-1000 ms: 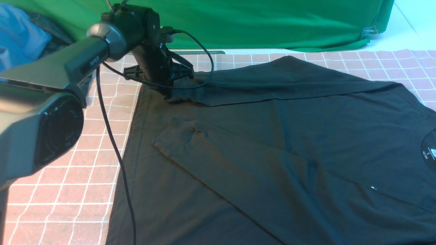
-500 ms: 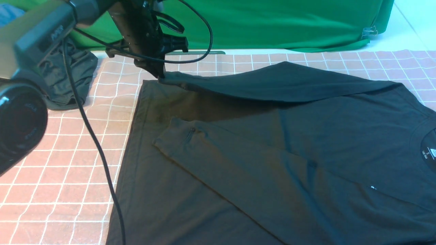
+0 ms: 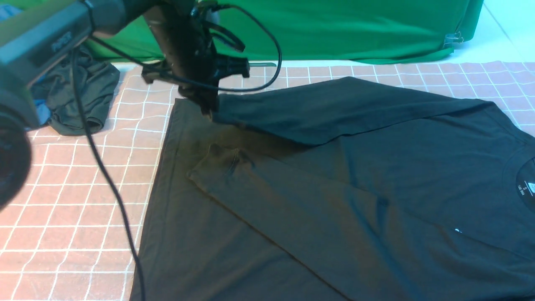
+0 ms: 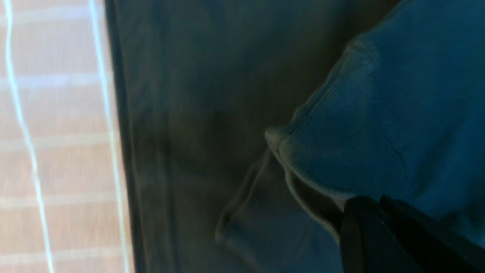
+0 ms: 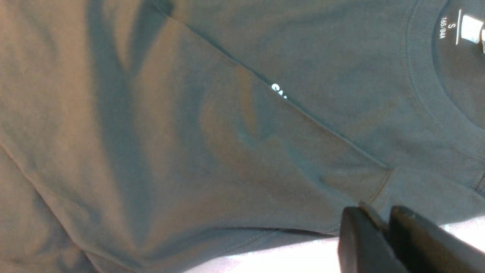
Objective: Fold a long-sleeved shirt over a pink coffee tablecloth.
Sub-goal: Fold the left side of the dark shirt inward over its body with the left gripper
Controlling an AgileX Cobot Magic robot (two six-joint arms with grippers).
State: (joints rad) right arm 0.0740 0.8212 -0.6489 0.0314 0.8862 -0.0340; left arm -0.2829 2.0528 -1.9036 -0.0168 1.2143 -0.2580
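Note:
The black long-sleeved shirt [image 3: 334,200] lies spread on the pink coffee tablecloth [image 3: 83,200], with its collar and size label [image 3: 527,188] at the right edge. One sleeve lies folded across the body, its cuff [image 3: 217,161] near the hem. My left gripper [image 3: 207,109] is shut on the far sleeve's ribbed cuff [image 4: 326,159] and holds it a little above the shirt; its fingertips [image 4: 356,212] pinch the cuff's edge. The right gripper [image 5: 382,218] is out of the front view. In its wrist view it hangs part open above the shirt's edge, holding nothing.
A green cloth [image 3: 334,29] hangs along the back, held by a clip [image 3: 453,39]. A small dark garment [image 3: 79,100] lies crumpled at the back left, with a bit of blue cloth [image 3: 39,115] beside it. The left arm's cable [image 3: 104,179] hangs over the tablecloth.
My left gripper has risen with the cuff. The far sleeve now hangs stretched and covers more of the body. The shirt's body has not moved.

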